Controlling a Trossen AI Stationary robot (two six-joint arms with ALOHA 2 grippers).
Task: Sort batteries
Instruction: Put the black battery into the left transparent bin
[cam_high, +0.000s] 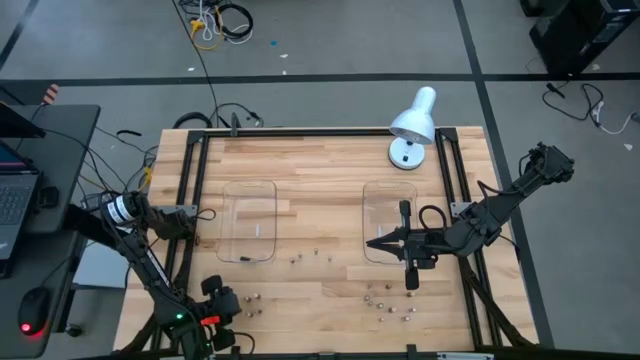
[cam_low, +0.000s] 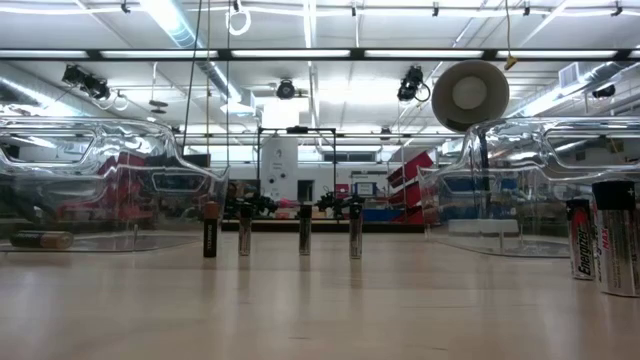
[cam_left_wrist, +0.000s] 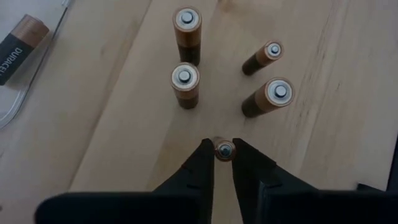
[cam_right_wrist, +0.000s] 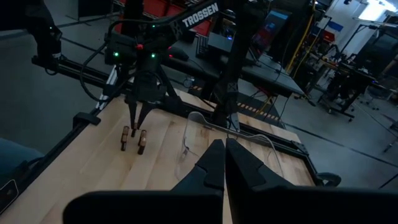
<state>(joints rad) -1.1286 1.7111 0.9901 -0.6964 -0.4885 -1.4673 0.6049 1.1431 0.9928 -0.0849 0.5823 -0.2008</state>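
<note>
Several small brown batteries (cam_left_wrist: 185, 81) stand upright on the wooden table near its front left corner. My left gripper (cam_left_wrist: 224, 155) reaches down among them (cam_high: 232, 300) and is closing on one battery (cam_left_wrist: 224, 150). One dark battery (cam_left_wrist: 18, 46) lies in the clear left tray (cam_high: 250, 222). More batteries (cam_high: 385, 302) are scattered at the front right. My right gripper (cam_high: 375, 243) hangs shut and holding nothing above the clear right tray (cam_high: 392, 215). My left gripper has the battery's upper end (cam_left_wrist: 224, 148) between its two fingertips (cam_left_wrist: 205, 158), one on each side. The fingers come steeply from above, slanting down. The battery stands upright between them; its lower part is hidden under its own top.
A white desk lamp (cam_high: 413, 125) stands at the table's far right. A short row of upright batteries (cam_high: 308, 256) stands at the table's middle, just right of the left tray's front end. Black frame rails (cam_high: 190, 190) run along the table's sides. Bare wood lies behind that row, between the two trays.
</note>
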